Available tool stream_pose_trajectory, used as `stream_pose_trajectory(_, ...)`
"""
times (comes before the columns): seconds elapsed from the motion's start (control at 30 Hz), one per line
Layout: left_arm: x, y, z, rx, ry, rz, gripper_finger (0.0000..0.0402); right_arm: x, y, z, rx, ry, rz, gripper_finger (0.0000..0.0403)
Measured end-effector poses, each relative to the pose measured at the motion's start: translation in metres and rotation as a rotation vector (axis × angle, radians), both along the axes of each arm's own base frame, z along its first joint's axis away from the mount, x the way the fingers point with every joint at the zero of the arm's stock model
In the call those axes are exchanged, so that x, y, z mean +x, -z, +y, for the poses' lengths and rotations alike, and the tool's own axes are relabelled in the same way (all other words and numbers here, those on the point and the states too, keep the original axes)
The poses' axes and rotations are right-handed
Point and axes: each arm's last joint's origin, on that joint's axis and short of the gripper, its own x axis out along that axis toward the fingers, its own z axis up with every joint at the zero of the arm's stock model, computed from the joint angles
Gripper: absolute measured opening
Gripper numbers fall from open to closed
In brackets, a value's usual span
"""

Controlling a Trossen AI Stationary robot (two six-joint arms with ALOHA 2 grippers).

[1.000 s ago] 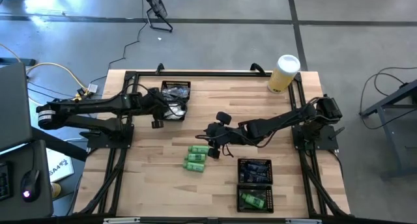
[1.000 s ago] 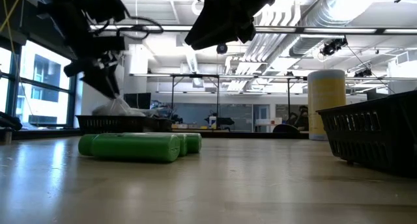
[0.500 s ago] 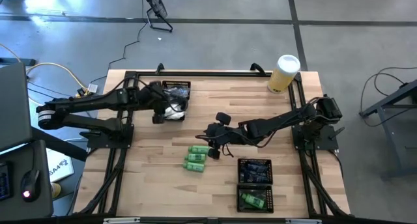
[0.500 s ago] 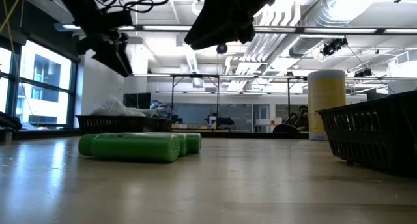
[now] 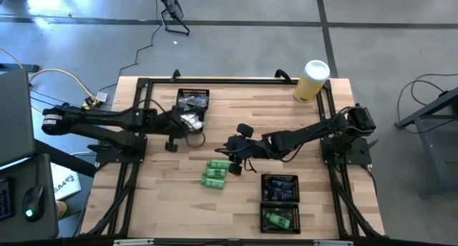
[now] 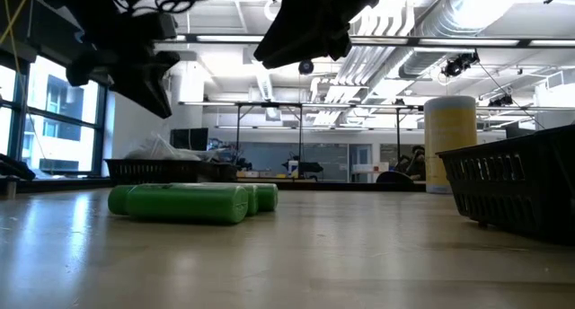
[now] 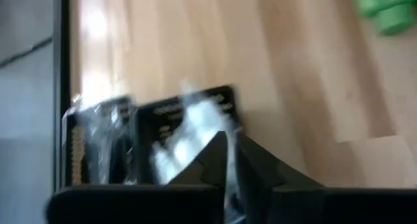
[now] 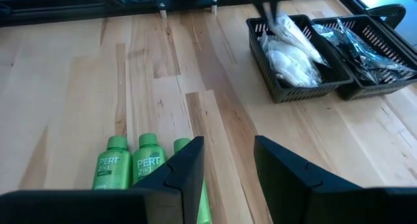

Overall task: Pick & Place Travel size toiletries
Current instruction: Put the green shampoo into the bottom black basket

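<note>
Nearest the table's front edge in the overhead view, a black mesh tray (image 5: pixel 280 202) at about 5 o'clock from the table's centre holds a green bottle (image 5: pixel 278 219) in its near compartment. Three more green bottles (image 5: pixel 215 173) lie side by side on the wood. Just past them, at their 1 o'clock, the right gripper (image 5: pixel 232 155) hovers on a low, outstretched arm; its wrist view shows the jaws parted and empty, the bottles (image 8: pixel 135 162) just below and beside the fingertips. Farther back, at 10 o'clock, the left gripper (image 5: pixel 187 122) reaches level from the left, closed and empty near a white crinkly packet (image 7: pixel 189 129) in the rear black tray (image 5: pixel 193 101). Farthest, at 1 o'clock, stands a yellow cylinder (image 5: pixel 312 80).
</note>
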Motion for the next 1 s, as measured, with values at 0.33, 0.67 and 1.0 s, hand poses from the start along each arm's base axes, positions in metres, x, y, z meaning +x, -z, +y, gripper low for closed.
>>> stream_pose_trajectory(0.33,-0.004,-0.003,-0.04,0.113,0.099,-0.075,0.0003,0.003,-0.004,0.001,0.013,0.0,-0.057,0.0128)
stream_pose_trajectory(0.67,-0.023,0.033,-0.066,0.081,0.234,-0.278,0.0001,0.008,-0.01,-0.002,0.083,-0.067,-0.119,0.0108)
stream_pose_trajectory(1.0,-0.027,0.037,-0.077,0.054,0.309,-0.297,0.0,0.012,-0.006,-0.012,0.117,-0.092,-0.107,0.0015)
